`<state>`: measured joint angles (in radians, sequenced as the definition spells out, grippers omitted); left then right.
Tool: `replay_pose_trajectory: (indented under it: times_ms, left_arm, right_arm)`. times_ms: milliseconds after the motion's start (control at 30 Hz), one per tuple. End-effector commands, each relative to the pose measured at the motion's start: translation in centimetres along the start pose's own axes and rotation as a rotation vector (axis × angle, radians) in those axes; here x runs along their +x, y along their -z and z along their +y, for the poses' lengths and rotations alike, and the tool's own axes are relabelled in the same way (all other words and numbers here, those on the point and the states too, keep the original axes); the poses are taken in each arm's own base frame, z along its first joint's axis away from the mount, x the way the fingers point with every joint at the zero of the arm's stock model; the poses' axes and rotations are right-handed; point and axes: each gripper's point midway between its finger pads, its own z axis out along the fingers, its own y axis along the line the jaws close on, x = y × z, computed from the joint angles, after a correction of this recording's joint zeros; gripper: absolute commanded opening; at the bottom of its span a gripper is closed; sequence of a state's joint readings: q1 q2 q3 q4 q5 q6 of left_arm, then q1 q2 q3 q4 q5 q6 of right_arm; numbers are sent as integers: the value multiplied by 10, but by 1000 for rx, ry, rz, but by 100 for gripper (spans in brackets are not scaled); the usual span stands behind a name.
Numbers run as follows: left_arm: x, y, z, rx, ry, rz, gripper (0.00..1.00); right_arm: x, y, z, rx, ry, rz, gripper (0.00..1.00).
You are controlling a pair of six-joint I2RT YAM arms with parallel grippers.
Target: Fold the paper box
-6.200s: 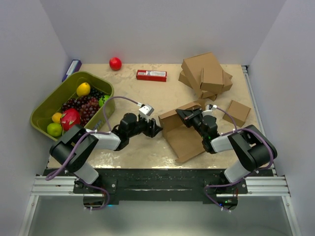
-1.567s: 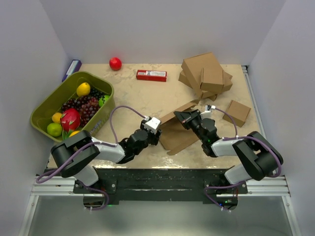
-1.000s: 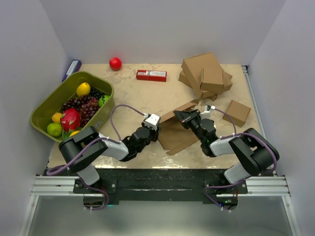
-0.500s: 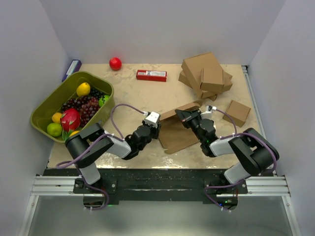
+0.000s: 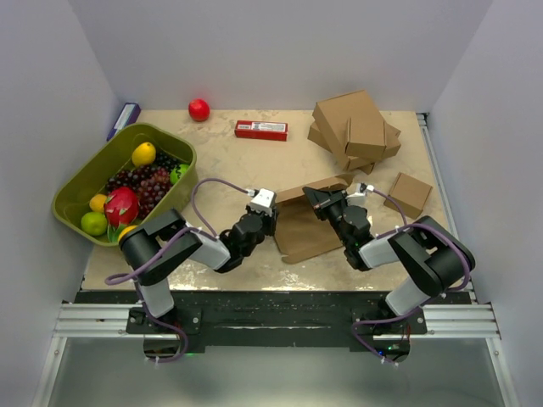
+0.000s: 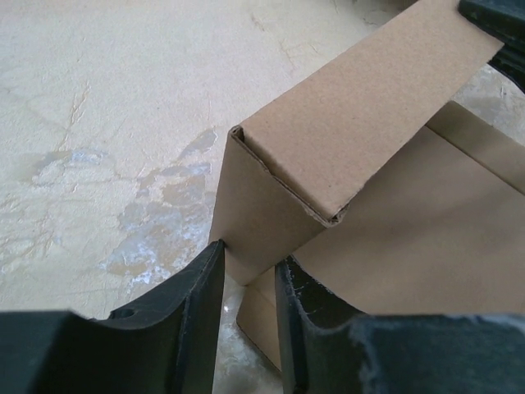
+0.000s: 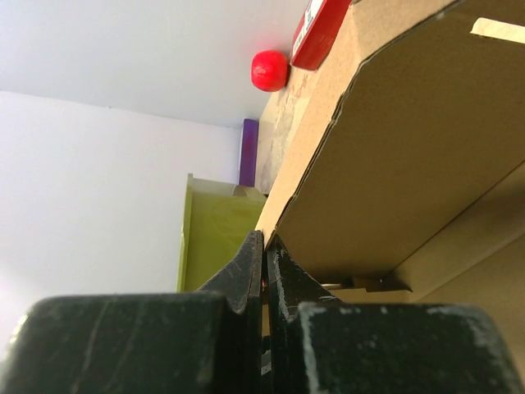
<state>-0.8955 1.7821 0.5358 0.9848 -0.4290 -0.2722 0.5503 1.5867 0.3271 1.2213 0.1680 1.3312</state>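
Observation:
The paper box (image 5: 307, 227) is a brown cardboard sheet lying partly folded at the table's middle, with one wall raised along its far side. My left gripper (image 5: 270, 223) is at its left corner. In the left wrist view the jaws (image 6: 248, 271) are nearly together, with the lower corner of the raised folded wall (image 6: 328, 139) between them, touching both fingers. My right gripper (image 5: 311, 199) is at the far edge of the box. In the right wrist view it (image 7: 264, 240) is shut on the thin edge of a raised flap (image 7: 402, 139).
A green bin (image 5: 89, 174) of fruit stands at the left. A red ball (image 5: 198, 109) and a red packet (image 5: 260, 130) lie at the back. A pile of brown boxes (image 5: 352, 129) stands back right, with a small brown box (image 5: 407, 194) near it. A purple item (image 5: 125, 119) is at the back left.
My left gripper has stayed at the box's left corner and closed round it. The sheet has drawn in and looks narrower. My right gripper has kept its hold.

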Motion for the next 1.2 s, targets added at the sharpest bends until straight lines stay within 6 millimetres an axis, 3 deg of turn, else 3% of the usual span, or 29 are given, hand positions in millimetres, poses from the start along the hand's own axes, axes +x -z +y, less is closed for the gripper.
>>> replay_pose_trajectory:
  times_ms: [0,233,433,700,933,1167]
  left_arm:
    - [-41,-16,-7,-24,135,-120,30]
    - [-47,-20,-7,-46,178,-136,20]
    - [-43,-22,5,-132,199,-112,0]
    - [-41,-24,8,-163,203,-83,0]
    - [-49,-21,-5,-72,213,-135,29]
    - [-55,-20,-3,-51,223,-160,40]
  right_arm:
    - [32,17,-64,208,92,122,0]
    - [33,17,-68,221,84,119,0]
    - [31,20,-70,230,79,106,0]
    - [31,20,-66,236,70,100,0]
    - [30,18,-64,233,62,95,0]
    - [32,18,-63,233,63,101,0]
